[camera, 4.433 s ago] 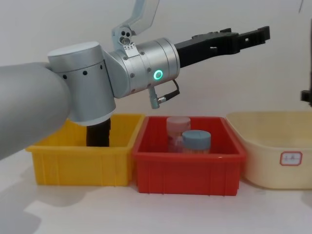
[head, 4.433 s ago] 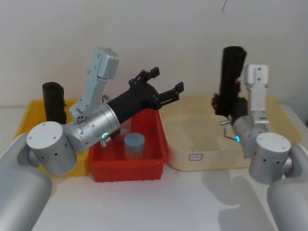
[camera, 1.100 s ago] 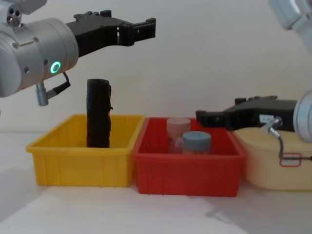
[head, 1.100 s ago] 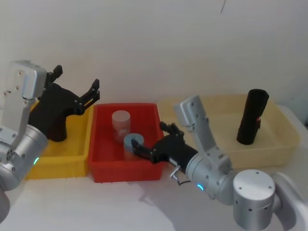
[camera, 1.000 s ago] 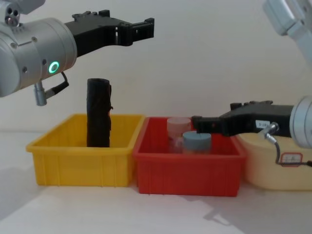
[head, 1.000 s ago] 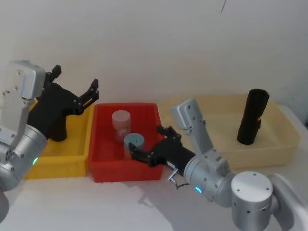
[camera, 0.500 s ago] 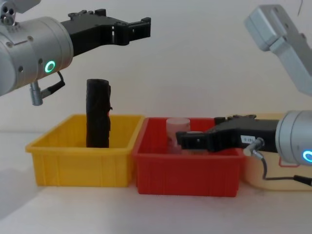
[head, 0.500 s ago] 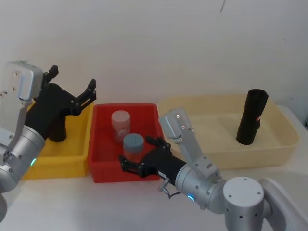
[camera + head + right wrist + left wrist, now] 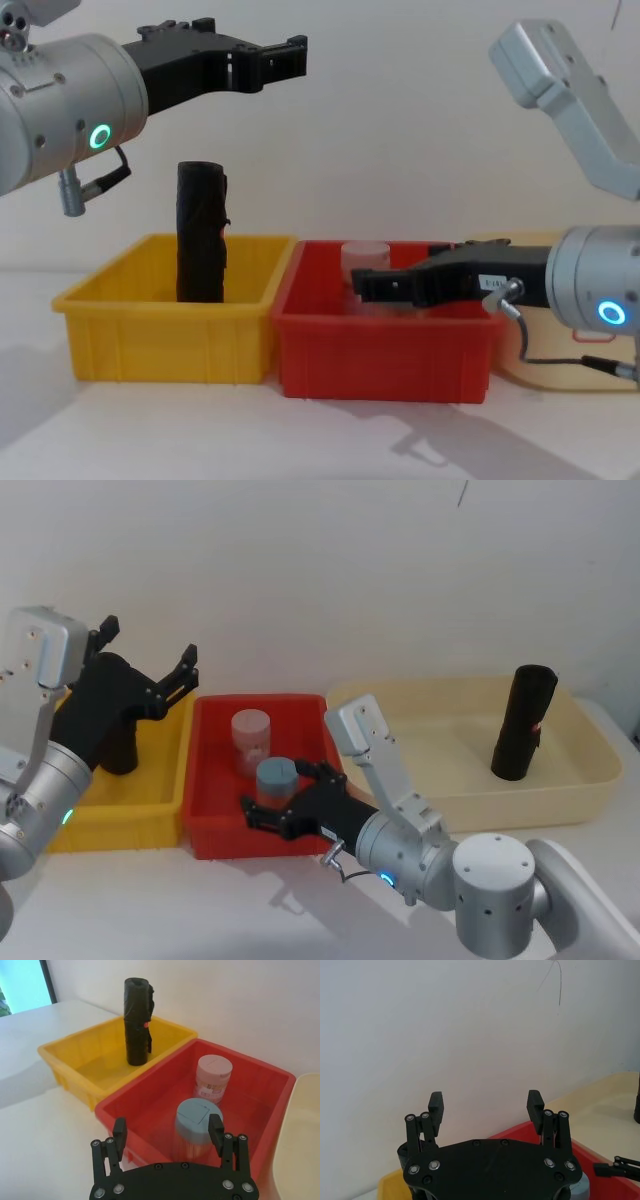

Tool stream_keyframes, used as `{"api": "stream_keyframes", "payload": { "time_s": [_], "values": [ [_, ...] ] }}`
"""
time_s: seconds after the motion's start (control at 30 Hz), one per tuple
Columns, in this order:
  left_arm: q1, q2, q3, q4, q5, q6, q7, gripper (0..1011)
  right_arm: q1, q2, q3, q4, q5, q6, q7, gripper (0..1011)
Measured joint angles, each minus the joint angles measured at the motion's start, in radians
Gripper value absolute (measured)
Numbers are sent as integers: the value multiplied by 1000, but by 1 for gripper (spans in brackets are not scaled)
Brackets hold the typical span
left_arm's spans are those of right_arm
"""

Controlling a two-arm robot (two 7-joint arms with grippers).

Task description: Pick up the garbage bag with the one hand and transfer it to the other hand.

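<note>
While the garbage bag (image 9: pixel 522 723) stands upright in the beige tub (image 9: pixel 540 805) at right, left gripper (image 9: pixel 150 646) hangs spread over yellow bin (image 9: pixel 115 820); right gripper (image 9: pixel 167 1129), spread, by blue-lidded jar (image 9: pixel 277 773).

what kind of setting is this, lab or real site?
Most likely a lab test bench: a white table against a bare wall, with a yellow bin, red bin and cream tub lined up like staged props.
</note>
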Motion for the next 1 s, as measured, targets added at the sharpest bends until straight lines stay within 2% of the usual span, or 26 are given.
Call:
{"api": "stream_keyframes", "payload": {
  "time_s": [0.57, 1.0],
  "values": [
    [1, 1, 0, -2, 0, 0, 1, 1001, 71, -22, 19, 110, 33, 3, -14, 1000],
    [1, 1, 0, -2, 0, 0, 1, 1001, 87, -21, 26, 140, 51, -4, -19, 1000]
  ]
}}
